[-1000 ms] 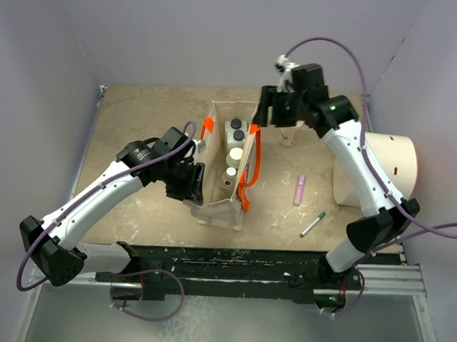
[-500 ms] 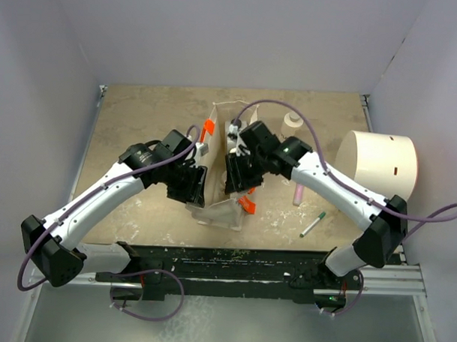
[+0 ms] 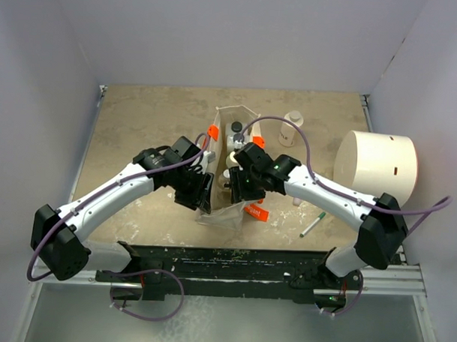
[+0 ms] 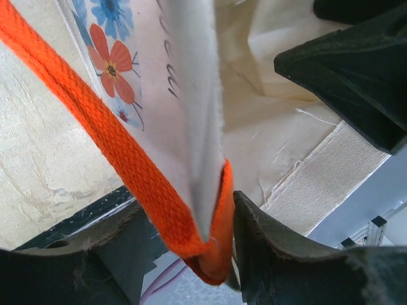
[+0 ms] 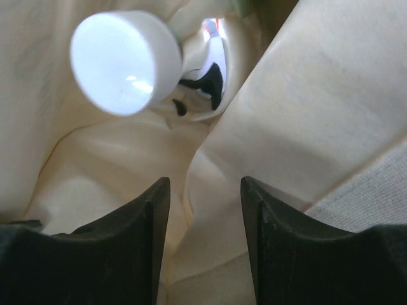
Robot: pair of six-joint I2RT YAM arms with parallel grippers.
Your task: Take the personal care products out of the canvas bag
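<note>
Left tool: on the left wall of the bag, toward its near end. Wrist view shows its fingers parted around the canvas rim, with the orange strap folded over that rim and between them along with it. Flower print on the outer face of the wall.

Bag: upright on the counter, about mid-width, mouth open, long axis running near to far. Leans and puckers at the near end.

Inside the bag, far end: one black-capped bottle shows from above. Can't count the rest, since the right arm covers the middle.

Right tool: down in the bag's mouth, near half. Wrist view: fingers parted, nothing gripped. A fold of canvas lining runs up between them, and I can't tell whether it touches. Ahead and to the left in that view, a pale-capped bottle lies in the folds, well clear of the fingertips.

Right of the bag: a loose bottle, white with a pale cap, stands on the counter toward the far edge, apart from the bag.

Farther right: green pen flat on the counter near the front. Big white cylinder at the right edge.
</note>
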